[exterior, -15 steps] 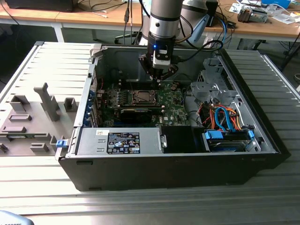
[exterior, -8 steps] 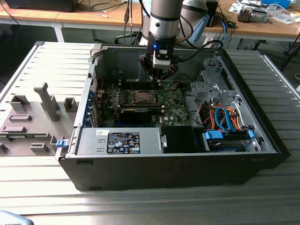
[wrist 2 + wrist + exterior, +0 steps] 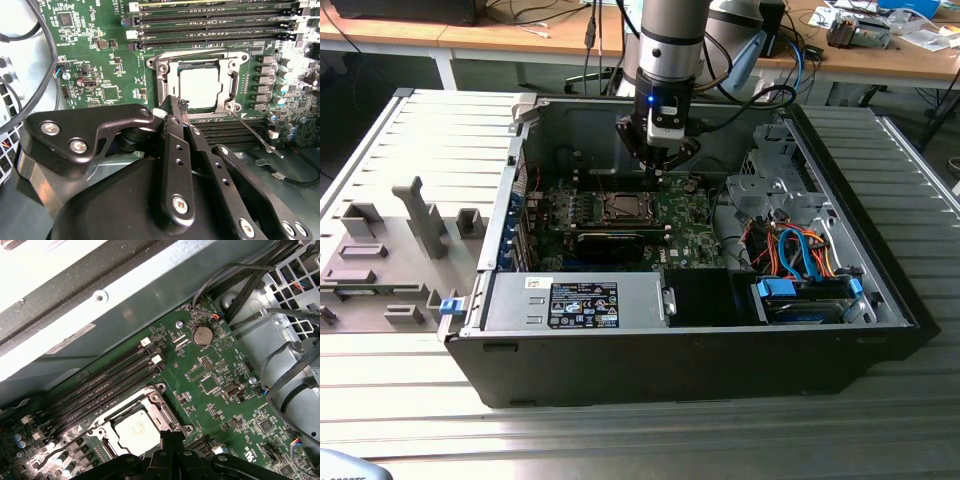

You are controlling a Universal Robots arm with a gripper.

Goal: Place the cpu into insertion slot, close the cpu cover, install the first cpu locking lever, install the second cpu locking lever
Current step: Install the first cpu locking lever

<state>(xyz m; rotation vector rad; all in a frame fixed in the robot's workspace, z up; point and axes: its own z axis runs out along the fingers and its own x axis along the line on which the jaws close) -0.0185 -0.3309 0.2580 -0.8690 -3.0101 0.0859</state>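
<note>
Cpu cover (image 3: pixel 200 56) corner behind closed fingers (image 3: pixel 177 145)

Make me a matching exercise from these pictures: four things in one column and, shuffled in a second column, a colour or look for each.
Things:
1. cpu
2. cpu cover
3. motherboard
4. tool

Colour or look:
A. green
B. black
C. flat square with a silver-grey top
D. silver frame with a square opening

Pairs: 1-C, 2-D, 3-A, 4-B
</note>
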